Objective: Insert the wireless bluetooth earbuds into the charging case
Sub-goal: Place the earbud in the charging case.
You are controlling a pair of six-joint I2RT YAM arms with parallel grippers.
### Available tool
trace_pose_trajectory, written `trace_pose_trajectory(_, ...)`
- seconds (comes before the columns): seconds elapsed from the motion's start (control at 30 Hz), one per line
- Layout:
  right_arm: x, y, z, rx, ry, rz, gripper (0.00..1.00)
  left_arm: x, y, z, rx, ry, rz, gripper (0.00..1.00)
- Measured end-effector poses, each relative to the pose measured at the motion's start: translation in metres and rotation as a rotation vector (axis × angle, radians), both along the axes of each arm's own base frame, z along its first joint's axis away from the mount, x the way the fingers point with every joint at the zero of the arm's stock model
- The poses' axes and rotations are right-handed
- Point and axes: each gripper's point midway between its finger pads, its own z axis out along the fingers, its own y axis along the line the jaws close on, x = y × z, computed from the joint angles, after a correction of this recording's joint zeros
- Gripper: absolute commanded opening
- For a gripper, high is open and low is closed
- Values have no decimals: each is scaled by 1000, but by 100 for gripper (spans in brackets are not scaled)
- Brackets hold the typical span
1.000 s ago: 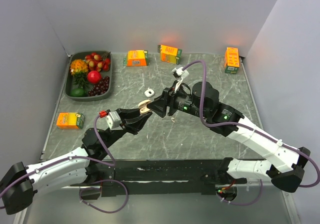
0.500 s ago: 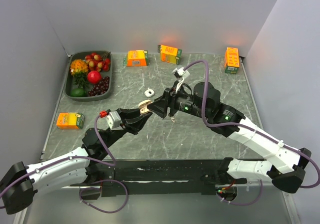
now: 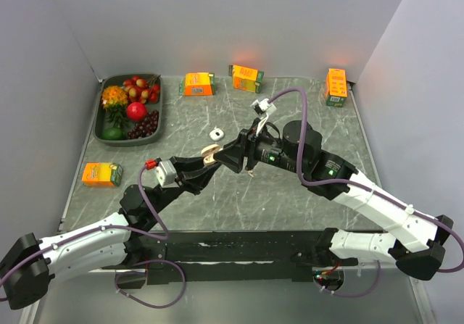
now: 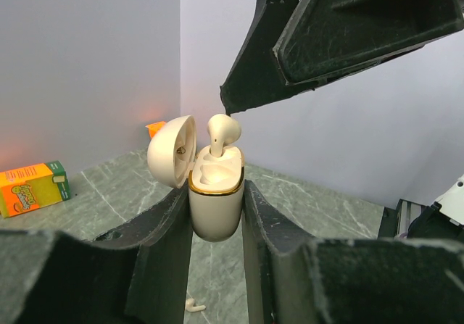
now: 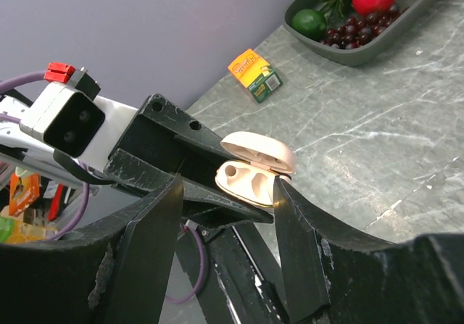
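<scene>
My left gripper (image 4: 215,197) is shut on the beige charging case (image 4: 215,212), which it holds upright above the table with the lid (image 4: 174,150) swung open. One white earbud (image 4: 222,132) stands in the case with its head poking out above the gold rim. A second earbud (image 4: 193,306) lies on the table below. My right gripper (image 5: 228,183) hovers just over the case (image 5: 254,179), open, with nothing held between its fingers. From the top view both grippers meet mid-table, left gripper (image 3: 205,159) and right gripper (image 3: 230,154) tip to tip.
A dark tray (image 3: 161,114) of fruit sits at the back left. Orange cartons stand at the back (image 3: 197,84), (image 3: 246,77), (image 3: 336,86) and one at the left edge (image 3: 101,174). A small white rounded-square piece (image 3: 216,133) lies behind the grippers.
The right arm's wrist and cable have shifted slightly. The left arm and the case have stayed still.
</scene>
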Motion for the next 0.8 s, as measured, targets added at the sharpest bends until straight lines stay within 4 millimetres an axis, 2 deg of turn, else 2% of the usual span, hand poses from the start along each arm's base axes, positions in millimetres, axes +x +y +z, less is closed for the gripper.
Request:
trace_pose_trajectory(0.37,6,-13,2,-14,-21,-68,62,0,0,0,0,0,0,1)
trace_pose_trajectory(0.8,3,-9,-6,-29,12,-47,61,0,0,0,0,0,0,1)
